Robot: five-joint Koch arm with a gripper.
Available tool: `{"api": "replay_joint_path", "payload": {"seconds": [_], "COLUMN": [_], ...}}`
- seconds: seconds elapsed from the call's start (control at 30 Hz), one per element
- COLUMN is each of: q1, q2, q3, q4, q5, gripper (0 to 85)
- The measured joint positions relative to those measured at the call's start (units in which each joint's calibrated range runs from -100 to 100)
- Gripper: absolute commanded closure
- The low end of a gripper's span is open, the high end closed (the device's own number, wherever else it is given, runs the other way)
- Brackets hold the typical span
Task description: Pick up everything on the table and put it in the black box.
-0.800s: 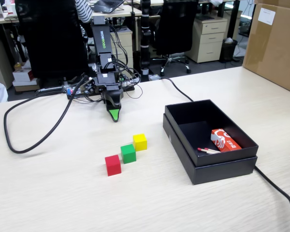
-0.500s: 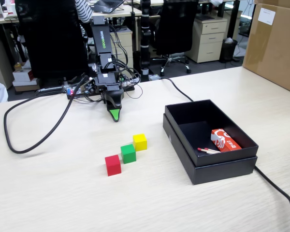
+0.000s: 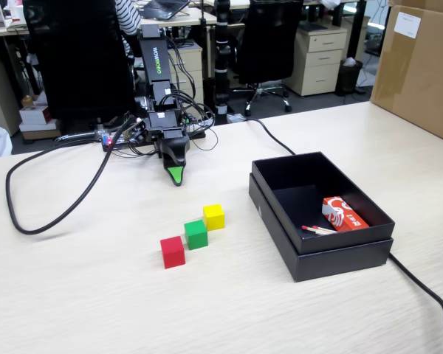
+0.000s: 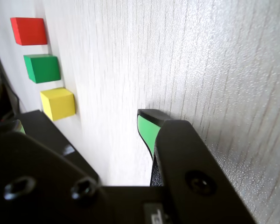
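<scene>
The gripper [image 3: 176, 175] hangs tip-down just above the surface [image 3: 96, 295], empty; whether its jaws are parted cannot be told, since only one green-padded tip shows clearly. Left of the black box [image 3: 332, 259] the yellow cube [image 3: 213, 216], green cube [image 3: 196, 234] and red cube [image 3: 172, 251] sit in a close diagonal row, likely laid out for easy picking; each is small, matte and sharp-edged. None is in the black box yet.
</scene>
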Motion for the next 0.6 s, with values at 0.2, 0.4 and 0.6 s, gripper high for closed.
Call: {"api": "replay_joint_path", "payload": {"seconds": [0.2, 0.4, 0.6], "q1": [0.1, 0.05, -0.1], "q2": [0.13, 0.13, 0.13], "q3": [0.0, 1.0, 5.39], "q4": [-0.08, -0.85, -8.44], "q5": [0.05, 0.05, 0.05], "gripper": [38.3, 38.0, 37.8]}}
